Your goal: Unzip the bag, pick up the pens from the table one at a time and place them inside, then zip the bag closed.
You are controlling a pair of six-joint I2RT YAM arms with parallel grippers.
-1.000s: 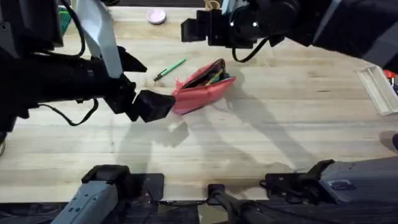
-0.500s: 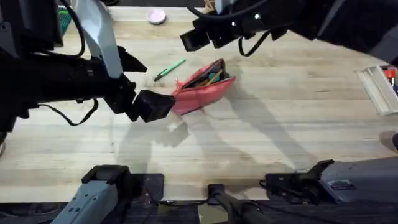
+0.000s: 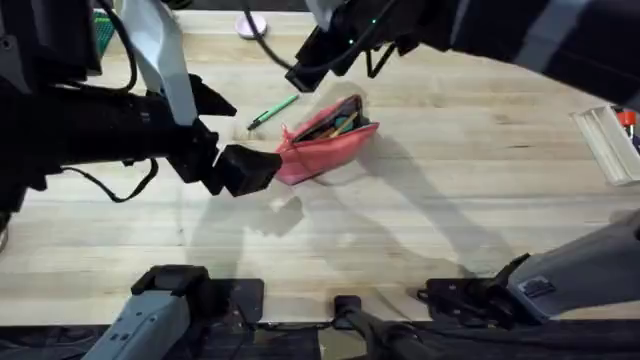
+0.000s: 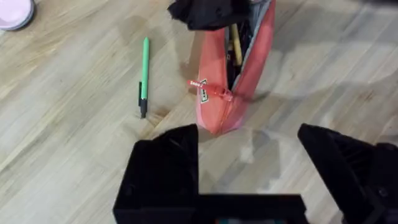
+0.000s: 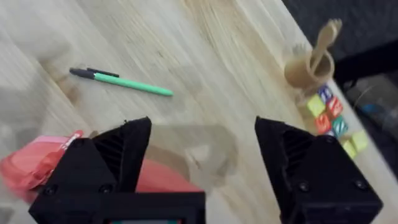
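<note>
The coral-pink bag (image 3: 325, 148) lies unzipped at mid table, a yellow pen (image 4: 236, 45) showing in its opening. Left of it the light green pen (image 3: 272, 111) lies on the table (image 3: 450, 200). My left gripper (image 3: 250, 170) is open just short of the bag's (image 4: 212, 93) zipper-pull end, with nothing between its fingers. My right gripper (image 3: 303, 72) hangs open above the table just beyond the green pen (image 5: 127, 83), near the bag's (image 5: 28, 168) far end. The right gripper (image 4: 208, 12) also shows over the bag in the left wrist view.
A pink round lid (image 3: 250, 25) sits at the far edge. A clear plastic case (image 3: 608, 142) with a red marker lies at the right edge. A wooden cup with a spoon (image 5: 306, 65) and coloured blocks (image 5: 329, 112) stand beyond the green pen.
My right gripper has swung left, from over the bag's far side toward the green pen. The left gripper and the bag have not moved.
</note>
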